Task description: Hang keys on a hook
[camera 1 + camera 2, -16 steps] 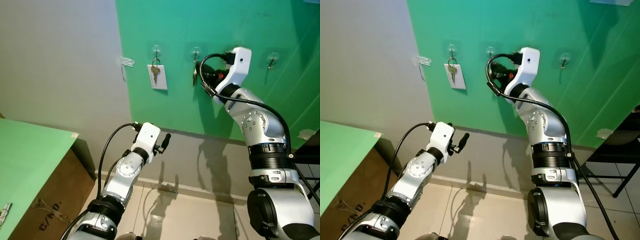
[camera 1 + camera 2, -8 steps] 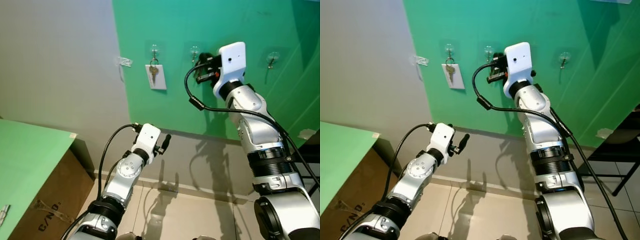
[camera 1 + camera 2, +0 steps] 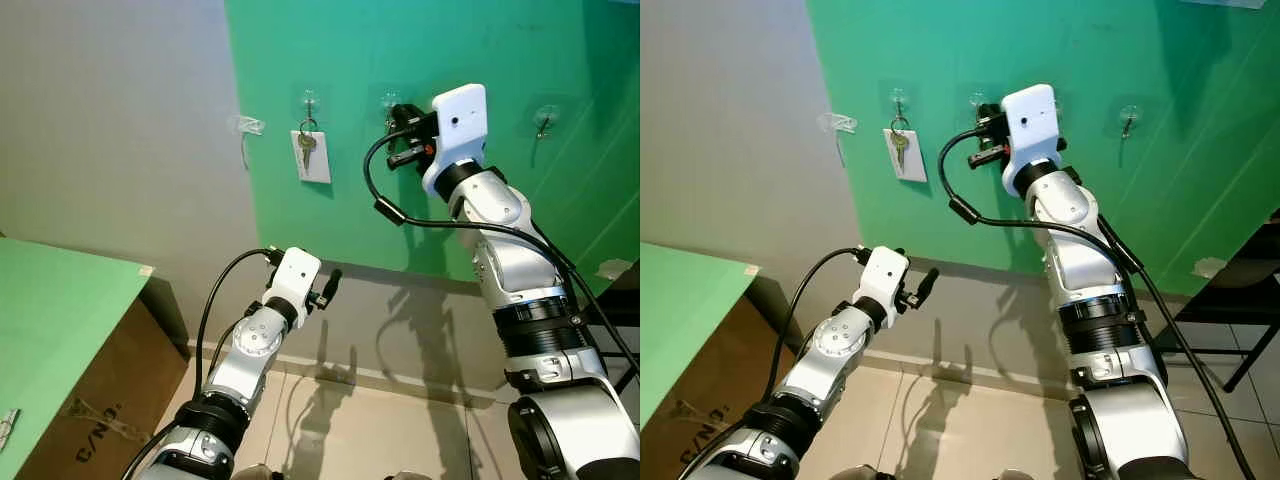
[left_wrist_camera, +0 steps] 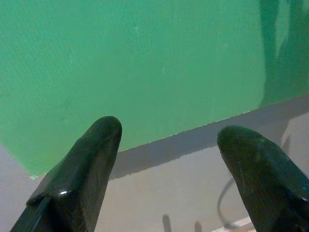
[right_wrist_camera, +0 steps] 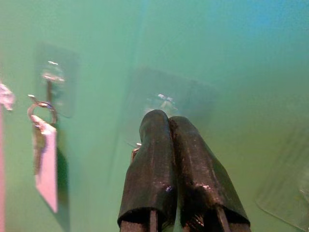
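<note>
Up at the green wall [image 3: 340, 60], the right gripper [image 3: 397, 120] presses its fingers together just under a clear hook [image 5: 164, 102].
Whether keys sit between them cannot be told; another key with a white tag [image 3: 312, 155] hangs from the neighbouring hook [image 3: 309, 100]. Lower down, the left gripper [image 4: 166, 154] hovers with fingers apart.

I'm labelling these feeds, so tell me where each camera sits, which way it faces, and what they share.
Left eye, right eye: on the head, facing the green wall with its hooks; both arms show.
Left wrist: on the low left arm, looking past spread fingers at the wall's lower edge.
Right wrist: on the raised right arm, fingers together at a hook.
Shared: the hung key with tag in the head and right wrist views.
</note>
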Robot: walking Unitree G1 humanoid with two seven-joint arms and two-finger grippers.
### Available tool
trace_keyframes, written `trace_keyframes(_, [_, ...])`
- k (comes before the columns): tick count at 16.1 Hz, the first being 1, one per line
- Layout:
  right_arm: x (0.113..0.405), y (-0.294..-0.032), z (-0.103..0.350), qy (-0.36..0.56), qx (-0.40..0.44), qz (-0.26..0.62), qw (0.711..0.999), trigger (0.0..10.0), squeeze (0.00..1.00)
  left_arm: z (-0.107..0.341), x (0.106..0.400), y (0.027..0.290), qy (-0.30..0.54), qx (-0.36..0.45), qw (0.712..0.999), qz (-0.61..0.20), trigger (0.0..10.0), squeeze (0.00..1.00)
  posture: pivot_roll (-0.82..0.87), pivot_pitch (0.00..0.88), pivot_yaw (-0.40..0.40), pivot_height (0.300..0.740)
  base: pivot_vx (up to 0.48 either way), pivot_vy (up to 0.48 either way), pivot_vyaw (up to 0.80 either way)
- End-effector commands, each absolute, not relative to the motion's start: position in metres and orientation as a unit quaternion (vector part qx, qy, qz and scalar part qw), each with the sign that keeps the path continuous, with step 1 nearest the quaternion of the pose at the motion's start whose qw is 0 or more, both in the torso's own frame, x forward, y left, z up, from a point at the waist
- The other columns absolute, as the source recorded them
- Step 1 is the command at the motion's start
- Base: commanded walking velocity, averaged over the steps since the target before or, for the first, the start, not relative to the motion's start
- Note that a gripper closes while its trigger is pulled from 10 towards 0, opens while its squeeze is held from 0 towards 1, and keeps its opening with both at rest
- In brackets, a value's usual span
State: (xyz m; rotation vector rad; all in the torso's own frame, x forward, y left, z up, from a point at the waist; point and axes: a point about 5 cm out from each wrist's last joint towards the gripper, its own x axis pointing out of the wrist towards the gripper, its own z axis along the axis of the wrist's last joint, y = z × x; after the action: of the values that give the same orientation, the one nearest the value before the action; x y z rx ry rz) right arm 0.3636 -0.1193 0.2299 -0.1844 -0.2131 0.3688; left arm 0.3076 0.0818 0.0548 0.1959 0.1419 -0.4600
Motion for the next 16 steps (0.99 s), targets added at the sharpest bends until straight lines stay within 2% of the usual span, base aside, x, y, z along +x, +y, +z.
trace_keyframes(1, [0.36, -0.115, 0.233, -0.11, -0.095, 0.198, 0.969, 10.0, 0.0, 0.059, 0.308, 0.08, 0.06, 0.103, 0.965, -0.232, 10.0, 0.0, -0.15, 0.0, 0.019, 0.74, 0.0, 0.0, 0.0])
trace_keyframes(8, [0.36, -0.108, 0.222, -0.083, -0.1, 0.221, 0.967, 10.0, 0.0, 0.059, 0.308, 0.08, 0.06, 0.106, 0.964, -0.236, 10.0, 0.0, -0.14, 0.0, 0.018, 0.74, 0.0, 0.0, 0.0])
trace_keyframes(11, [0.36, -0.107, 0.22, -0.066, -0.026, 0.226, 0.972, 10.0, 0.0, 0.059, 0.309, 0.08, 0.06, 0.107, 0.964, -0.235, 10.0, 0.0, -0.14, 0.0, 0.015, 0.74, 0.0, 0.0, 0.0])
trace_keyframes(12, [0.361, -0.11, 0.223, -0.058, 0.028, 0.22, 0.973, 10.0, 0.0, 0.059, 0.309, 0.08, 0.06, 0.107, 0.964, -0.234, 10.0, 0.0, -0.14, 0.0, 0.015, 0.74, 0.0, 0.0, 0.0])
trace_keyframes(16, [0.367, -0.122, 0.232, -0.044, 0.117, 0.197, 0.972, 10.0, 0.0, 0.059, 0.308, 0.08, 0.06, 0.107, 0.964, -0.235, 10.0, 0.0, -0.14, 0.0, 0.019, 0.74, 0.0, 0.0, 0.0])
